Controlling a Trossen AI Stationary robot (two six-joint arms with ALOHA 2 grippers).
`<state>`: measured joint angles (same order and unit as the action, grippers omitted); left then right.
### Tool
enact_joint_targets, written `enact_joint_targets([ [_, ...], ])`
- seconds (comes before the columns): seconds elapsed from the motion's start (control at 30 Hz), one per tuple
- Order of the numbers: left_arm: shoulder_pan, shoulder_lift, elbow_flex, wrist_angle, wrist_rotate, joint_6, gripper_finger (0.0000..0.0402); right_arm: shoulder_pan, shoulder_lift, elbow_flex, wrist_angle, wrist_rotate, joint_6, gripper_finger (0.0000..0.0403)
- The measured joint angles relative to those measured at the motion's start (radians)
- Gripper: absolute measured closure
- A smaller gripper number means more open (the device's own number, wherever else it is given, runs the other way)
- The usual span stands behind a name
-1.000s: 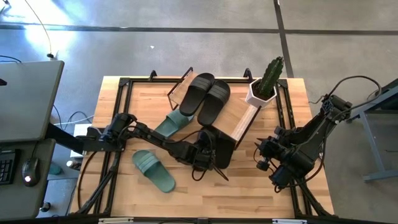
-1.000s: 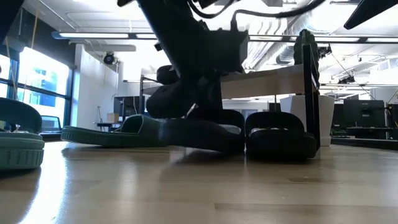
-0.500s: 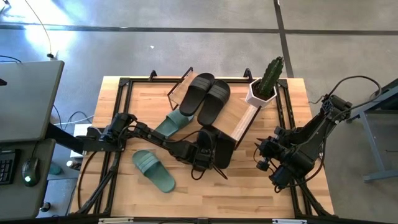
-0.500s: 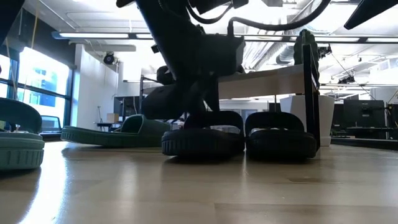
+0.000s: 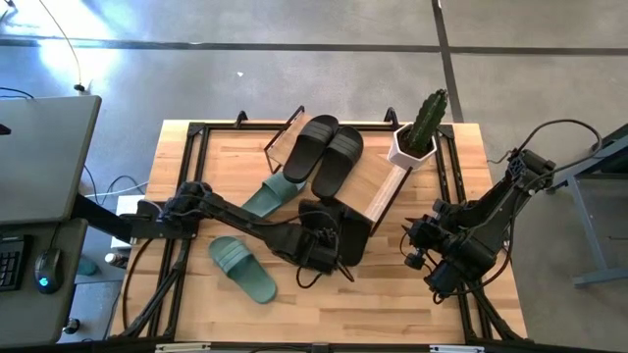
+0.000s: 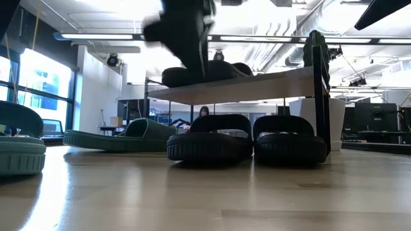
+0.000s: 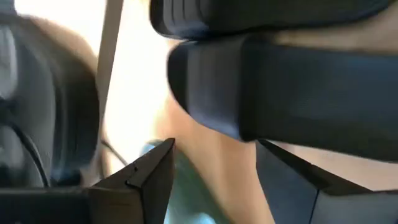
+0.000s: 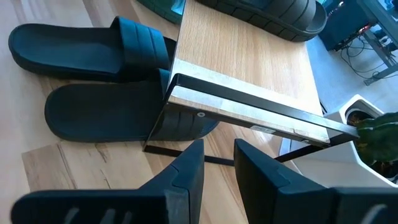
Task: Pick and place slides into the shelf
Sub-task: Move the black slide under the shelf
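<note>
Two black slides (image 5: 327, 155) lie on top of the shelf (image 5: 378, 181). Two more black slides (image 6: 209, 144) (image 6: 289, 144) stand side by side, soles flat on the table, heels out from under the shelf's plank (image 8: 242, 56). One green slide (image 5: 270, 194) lies partly under the shelf's left end, another (image 5: 242, 268) on the bare table. My left gripper (image 5: 316, 250) hovers open above the left black slide (image 7: 280, 93), raised clear in the low view (image 6: 186, 38). My right gripper (image 5: 417, 250) waits at the table's right, open and holding nothing (image 8: 217, 149).
A cactus in a white pot (image 5: 420, 132) stands at the shelf's far right corner. Black frame rails (image 5: 191, 176) run along the table's edges. Bare wood lies toward the near edge (image 5: 373, 294). A desk with a mouse (image 5: 44, 270) stands left of the table.
My left gripper has let go of the left black slide under the shelf and risen clear, drawing slightly toward the near left. The slide, tipped in the hold a second ago, now sits flat on the table beside the other black slide.
</note>
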<state>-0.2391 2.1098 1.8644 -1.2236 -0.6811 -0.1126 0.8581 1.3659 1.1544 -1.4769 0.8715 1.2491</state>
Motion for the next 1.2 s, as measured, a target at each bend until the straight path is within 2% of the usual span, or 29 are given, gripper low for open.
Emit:
enact_joint_targets([
  [0.13,-0.031,0.0,0.182,-0.135,0.187,-0.153,0.0226,0.0,0.0,0.0,0.0,0.0,-0.01,0.0324],
  [0.23,-0.059,0.0,0.304,-0.17,0.413,-0.201,0.0252,0.0,0.0,0.0,-0.001,0.0,-0.019,0.0324],
  [0.33,-0.097,-0.002,0.361,-0.122,0.633,-0.241,0.0279,0.008,0.0,0.0,-0.003,-0.007,-0.019,0.0324],
  [0.43,-0.16,-0.002,0.356,-0.062,0.701,-0.248,0.0311,0.039,0.0,0.0,-0.004,-0.008,-0.018,0.0324],
  [0.57,-0.228,-0.001,0.292,-0.029,0.711,-0.357,0.0359,0.1,0.0,0.0,-0.01,-0.008,0.015,0.0324],
  [0.7,-0.261,-0.001,0.212,0.05,0.604,-0.494,0.0397,0.165,0.0,0.0,-0.043,0.011,0.079,0.0324],
  [0.77,-0.272,-0.005,0.161,0.146,0.568,-0.543,0.0392,0.188,0.0,0.0,-0.069,0.018,0.13,0.0324],
  [0.87,-0.283,-0.01,0.075,0.276,0.564,-0.609,0.0381,0.224,-0.006,-0.001,-0.079,0.014,0.175,0.0324],
  [1.0,-0.286,-0.03,-0.072,0.46,0.544,-0.731,0.0383,0.282,-0.042,-0.033,-0.01,-0.005,0.213,0.0324],
  [1.1,-0.29,-0.048,-0.184,0.628,0.435,-0.838,0.0396,0.331,-0.063,-0.065,0.053,-0.006,0.242,0.0324],
  [1.2,-0.287,-0.053,-0.234,0.636,0.355,-0.955,0.0398,0.346,-0.065,-0.083,0.106,-0.018,0.244,0.0324],
])
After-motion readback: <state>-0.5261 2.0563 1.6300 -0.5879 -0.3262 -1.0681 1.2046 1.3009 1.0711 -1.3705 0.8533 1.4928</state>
